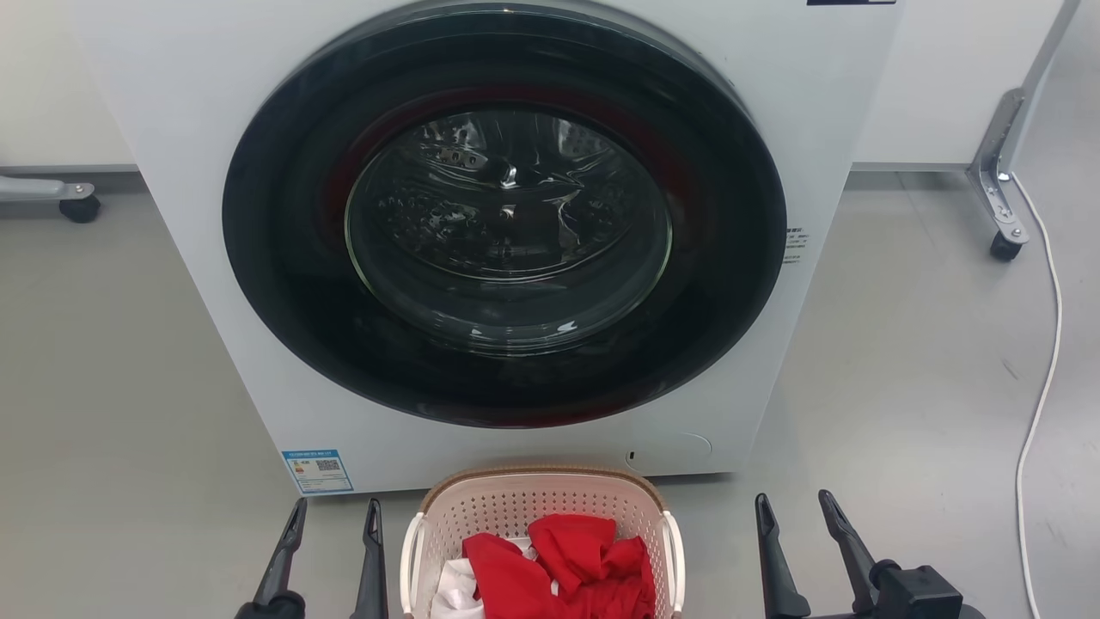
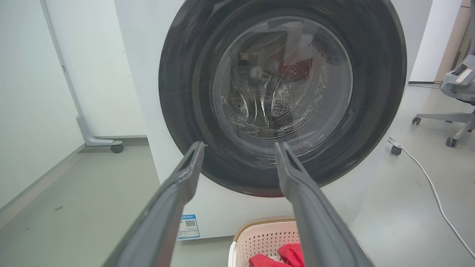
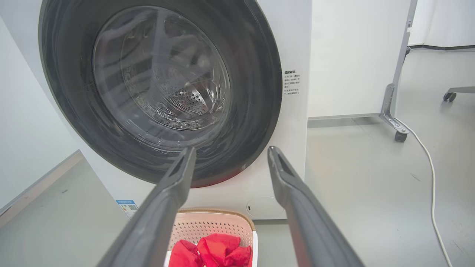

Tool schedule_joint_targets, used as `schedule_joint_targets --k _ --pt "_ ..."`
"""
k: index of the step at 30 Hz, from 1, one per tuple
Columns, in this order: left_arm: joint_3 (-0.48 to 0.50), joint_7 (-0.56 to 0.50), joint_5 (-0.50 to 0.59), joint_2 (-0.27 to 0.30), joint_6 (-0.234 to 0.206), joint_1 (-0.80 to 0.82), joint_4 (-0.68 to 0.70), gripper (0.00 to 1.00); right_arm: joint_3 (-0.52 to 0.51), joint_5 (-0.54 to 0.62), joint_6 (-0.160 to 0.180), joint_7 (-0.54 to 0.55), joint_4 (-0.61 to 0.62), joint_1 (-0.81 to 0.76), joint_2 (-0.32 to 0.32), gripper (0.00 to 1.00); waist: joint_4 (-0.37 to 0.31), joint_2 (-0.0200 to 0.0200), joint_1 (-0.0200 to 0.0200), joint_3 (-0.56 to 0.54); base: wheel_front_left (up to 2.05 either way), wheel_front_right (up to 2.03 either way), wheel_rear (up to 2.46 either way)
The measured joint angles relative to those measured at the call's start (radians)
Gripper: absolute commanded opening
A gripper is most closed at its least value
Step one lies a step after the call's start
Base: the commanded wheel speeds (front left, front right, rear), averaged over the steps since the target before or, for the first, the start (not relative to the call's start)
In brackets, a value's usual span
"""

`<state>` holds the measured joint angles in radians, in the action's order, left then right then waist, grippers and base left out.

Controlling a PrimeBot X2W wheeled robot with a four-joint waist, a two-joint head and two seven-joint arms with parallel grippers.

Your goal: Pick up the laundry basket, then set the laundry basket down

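The laundry basket (image 1: 516,507), cream-white with perforated walls and a brown rim, stands on the floor just in front of the washing machine, at the bottom middle of the head view. Red and white clothes lie inside it. My left gripper (image 1: 335,511) hangs open to the basket's left, apart from it. On the other side my right gripper (image 1: 795,505) is open too, with nothing between its fingers. The left wrist view has the basket (image 2: 265,235) low between my left gripper's (image 2: 239,147) fingers. In the right wrist view the basket (image 3: 207,224) lies below my right gripper (image 3: 230,152).
The white washing machine (image 1: 172,129) with its shut dark round door (image 1: 507,223) rises right behind the basket. A white cable (image 1: 1044,370) runs along the floor at the right, past a caster leg (image 1: 1001,198). Another caster (image 1: 79,206) sits at the far left. An office chair (image 2: 458,100) stands further right.
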<state>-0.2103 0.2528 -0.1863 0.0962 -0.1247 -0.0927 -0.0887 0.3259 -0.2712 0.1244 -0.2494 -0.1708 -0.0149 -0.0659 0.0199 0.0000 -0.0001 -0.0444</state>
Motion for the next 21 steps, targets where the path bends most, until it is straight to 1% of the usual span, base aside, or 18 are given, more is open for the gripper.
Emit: schedule_joint_targets --k 21 --pt "0.009 0.000 0.005 -0.002 0.001 -0.016 0.029 1.00 -0.027 0.018 -0.001 0.000 0.020 -0.016 0.000 1.00 0.001 0.0000 0.0000 -0.003 0.00 0.00 0.00"
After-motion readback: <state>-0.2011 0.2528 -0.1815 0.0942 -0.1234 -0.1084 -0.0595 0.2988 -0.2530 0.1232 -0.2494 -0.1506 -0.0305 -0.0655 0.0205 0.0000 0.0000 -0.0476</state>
